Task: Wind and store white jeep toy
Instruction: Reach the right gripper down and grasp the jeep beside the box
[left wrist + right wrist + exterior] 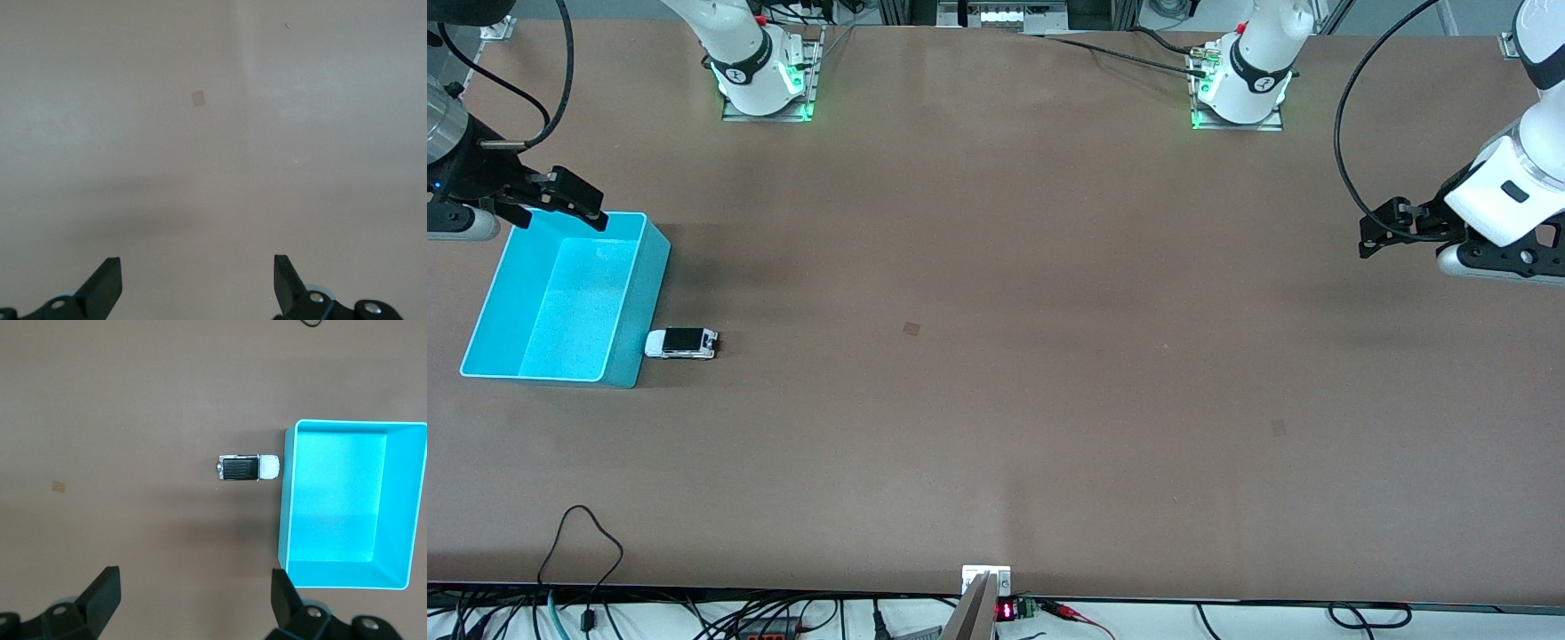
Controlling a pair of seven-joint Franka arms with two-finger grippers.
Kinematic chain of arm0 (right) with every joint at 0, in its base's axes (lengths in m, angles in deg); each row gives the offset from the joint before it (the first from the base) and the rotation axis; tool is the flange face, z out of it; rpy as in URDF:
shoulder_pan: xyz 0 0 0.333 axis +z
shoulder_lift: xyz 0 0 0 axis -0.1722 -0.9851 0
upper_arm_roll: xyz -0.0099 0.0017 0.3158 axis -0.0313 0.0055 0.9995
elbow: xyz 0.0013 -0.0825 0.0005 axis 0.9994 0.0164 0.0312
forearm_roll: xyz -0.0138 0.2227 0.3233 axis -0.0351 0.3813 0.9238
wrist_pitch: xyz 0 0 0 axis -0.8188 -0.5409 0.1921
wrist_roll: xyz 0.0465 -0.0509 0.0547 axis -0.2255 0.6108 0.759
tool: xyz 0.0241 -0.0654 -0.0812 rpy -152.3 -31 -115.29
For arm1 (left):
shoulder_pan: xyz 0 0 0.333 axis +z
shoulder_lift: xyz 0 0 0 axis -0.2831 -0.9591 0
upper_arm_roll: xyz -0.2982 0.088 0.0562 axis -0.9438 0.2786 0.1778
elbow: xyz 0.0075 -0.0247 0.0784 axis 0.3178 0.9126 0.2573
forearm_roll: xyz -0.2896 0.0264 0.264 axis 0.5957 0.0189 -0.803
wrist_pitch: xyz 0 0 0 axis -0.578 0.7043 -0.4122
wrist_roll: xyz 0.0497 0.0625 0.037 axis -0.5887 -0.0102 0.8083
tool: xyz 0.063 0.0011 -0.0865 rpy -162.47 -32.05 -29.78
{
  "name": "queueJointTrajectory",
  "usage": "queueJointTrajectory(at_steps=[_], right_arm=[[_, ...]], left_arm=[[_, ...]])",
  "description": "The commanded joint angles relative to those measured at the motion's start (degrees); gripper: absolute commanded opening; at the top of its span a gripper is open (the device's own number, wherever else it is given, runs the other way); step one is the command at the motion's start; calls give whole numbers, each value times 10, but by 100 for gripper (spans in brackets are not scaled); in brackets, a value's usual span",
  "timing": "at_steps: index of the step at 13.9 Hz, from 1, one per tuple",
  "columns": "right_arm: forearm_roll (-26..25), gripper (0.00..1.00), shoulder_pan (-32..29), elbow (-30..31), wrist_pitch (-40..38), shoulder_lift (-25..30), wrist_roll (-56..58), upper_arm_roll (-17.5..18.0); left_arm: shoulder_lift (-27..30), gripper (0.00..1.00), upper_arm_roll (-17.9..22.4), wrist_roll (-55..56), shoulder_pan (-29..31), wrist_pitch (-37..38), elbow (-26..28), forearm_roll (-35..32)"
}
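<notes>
The white jeep toy [682,343] with its black roof panel stands on the table, touching or nearly touching the cyan bin [633,307] on the side toward the left arm's end. It also shows in the right wrist view [248,467] beside the bin [288,500]. The bin is empty. My right gripper [569,202] is open and empty, up over the bin's corner nearest the robots' bases. My left gripper [1383,229] is open and empty, raised over bare table at the left arm's end; its wrist view shows only table between its fingertips [107,283].
A small square mark [911,328] lies mid-table and another [1279,428] toward the left arm's end. Cables [583,551] lie along the table edge nearest the front camera. A small bracket [985,582] sits at that edge's middle.
</notes>
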Motion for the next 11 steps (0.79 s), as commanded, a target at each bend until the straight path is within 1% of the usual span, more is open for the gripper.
queueJointTrajectory(at_steps=[1, 5, 8, 9, 11], right_arm=[[4, 100, -3, 13, 0, 13, 8, 2], [4, 100, -7, 10, 0, -9, 8, 2], [4, 100, -8, 7, 0, -30, 13, 2], [4, 100, -10, 5, -1, -51, 32, 1], [4, 100, -19, 4, 5, -71, 90, 1]], left_arm=[[17, 100, 9, 12, -8, -10, 16, 1], [21, 100, 2, 11, -4, -5, 23, 1], [15, 100, 0, 12, -5, 0, 16, 2], [14, 100, 0, 11, -5, 2, 15, 2], [14, 100, 0, 12, -5, 6, 14, 2]])
